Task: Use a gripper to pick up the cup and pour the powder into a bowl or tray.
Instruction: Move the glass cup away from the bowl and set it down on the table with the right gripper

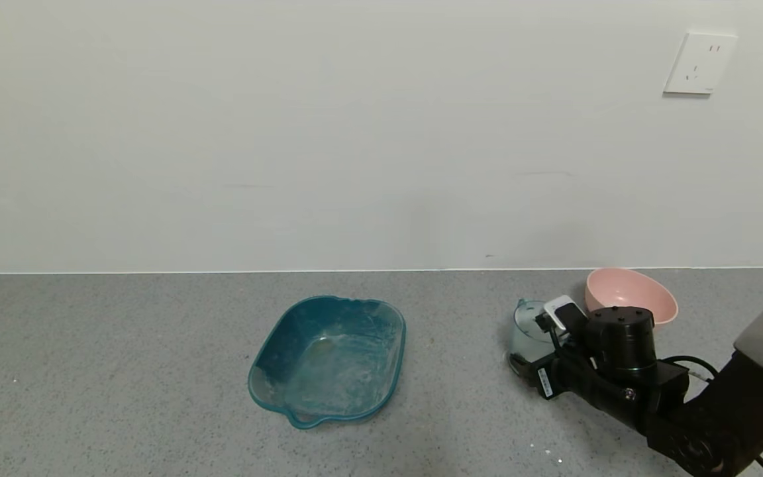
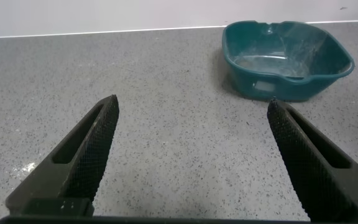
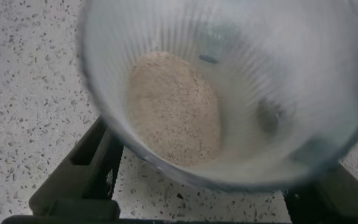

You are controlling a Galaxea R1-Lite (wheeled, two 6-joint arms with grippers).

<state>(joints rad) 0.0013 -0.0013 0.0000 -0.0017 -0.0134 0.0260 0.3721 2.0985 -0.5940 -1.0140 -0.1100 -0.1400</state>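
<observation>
Two vessels sit beside the teal tray — the pink bowl farthest from it, the cup upright between tray and bowl. The right gripper straddles the cup, fingers spread at its sides, grip apparently now opening; powder lies inside. Left gripper hangs wide open and empty, well off — the right arm is nearer.

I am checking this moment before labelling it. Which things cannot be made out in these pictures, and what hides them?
- Right gripper, head view: its own black body covers where the fingers meet the translucent ribbed cup, so the grip stays unclear.
- Cup rim, right wrist view: blurred and cut off by the frame edges.
- Round pink bowl, head view: the gripper's body covers its near side.
- Left gripper: shown only in its wrist view, open, facing the teal squarish tray.
</observation>
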